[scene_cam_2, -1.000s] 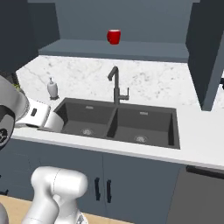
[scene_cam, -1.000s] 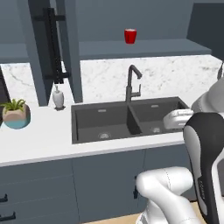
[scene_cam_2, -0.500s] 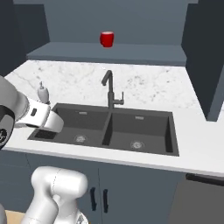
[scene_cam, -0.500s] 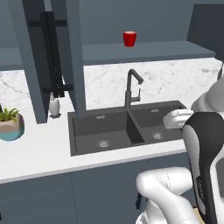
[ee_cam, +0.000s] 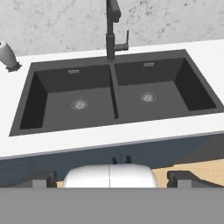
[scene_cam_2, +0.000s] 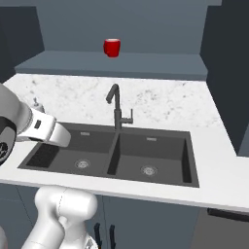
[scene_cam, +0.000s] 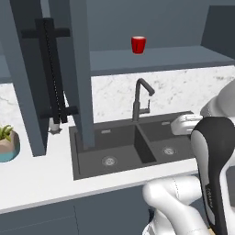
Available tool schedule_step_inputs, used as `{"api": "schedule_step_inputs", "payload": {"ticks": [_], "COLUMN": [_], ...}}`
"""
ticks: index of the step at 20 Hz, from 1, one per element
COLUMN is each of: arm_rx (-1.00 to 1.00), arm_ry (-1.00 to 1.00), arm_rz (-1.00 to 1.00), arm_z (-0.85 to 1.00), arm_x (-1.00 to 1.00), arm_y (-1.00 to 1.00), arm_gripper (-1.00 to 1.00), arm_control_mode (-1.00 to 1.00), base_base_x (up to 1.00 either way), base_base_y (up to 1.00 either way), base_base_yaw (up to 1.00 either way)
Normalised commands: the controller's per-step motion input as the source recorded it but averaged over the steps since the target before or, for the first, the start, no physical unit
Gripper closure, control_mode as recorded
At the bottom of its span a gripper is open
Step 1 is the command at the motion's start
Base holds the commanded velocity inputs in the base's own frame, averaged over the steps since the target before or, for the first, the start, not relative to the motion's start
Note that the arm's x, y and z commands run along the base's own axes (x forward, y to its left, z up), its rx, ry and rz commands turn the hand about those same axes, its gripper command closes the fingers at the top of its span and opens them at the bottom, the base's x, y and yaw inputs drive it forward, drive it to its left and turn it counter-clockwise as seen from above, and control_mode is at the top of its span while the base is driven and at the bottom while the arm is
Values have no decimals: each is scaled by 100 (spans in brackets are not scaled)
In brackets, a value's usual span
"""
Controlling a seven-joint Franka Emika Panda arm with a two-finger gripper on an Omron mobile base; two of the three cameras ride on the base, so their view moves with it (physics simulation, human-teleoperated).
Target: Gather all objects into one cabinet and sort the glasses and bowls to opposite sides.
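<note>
Kitchen, dark slate-blue cabinetry over a white marbled counter (scene_cam_2: 214, 170).

Sink (scene_cam_2: 113, 154): black, double basin, set into the counter, a round drain in each basin. Black faucet (scene_cam_2: 115, 108) stands upright at the far rim, at the divider between the basins.

Shelf (scene_cam_2: 116, 64): wide, flat, slate-blue, above the marbled backsplash. Red cup (scene_cam: 138, 44): small, tapered, with a handle, upright on the shelf, well above the faucet and slightly left of it in the right base view.

Cabinet door (scene_cam: 82, 69): open, seen edge-on near the left in the left base view, beside a tall dark panel with a black handle (scene_cam: 53, 73).

Plant pot (scene_cam: 8, 146): teal and pink, green leaves, on the counter at the far left, well apart from the sink.

Soap dispenser (ee_cam: 8, 56): pale, on the counter at the sink's far left corner.

Gripper (ee_cam: 111, 179): two dark fingertips (ee_cam: 186, 178) stand wide apart, nothing between them, pointed toward the sink.
</note>
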Motion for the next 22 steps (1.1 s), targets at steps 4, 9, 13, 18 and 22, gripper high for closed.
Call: {"api": "schedule_step_inputs", "payload": {"ticks": [4,9,13,18,22], "arm_rx": [0,0,0,0,0], "arm_ry": [0,0,0,0,0], "arm_rz": [0,0,0,0,0], "arm_z": [0,0,0,0,0], "arm_x": [0,0,0,0,0], "arm_y": [0,0,0,0,0], "arm_gripper": [-100,-100,-100,-100,-100], "arm_control_mode": [100,100,100,100,100], "base_base_x": [34,29,26,5,0], "base_base_y": [0,0,0,1,0], "base_base_yaw": [13,15,13,2,0]}}
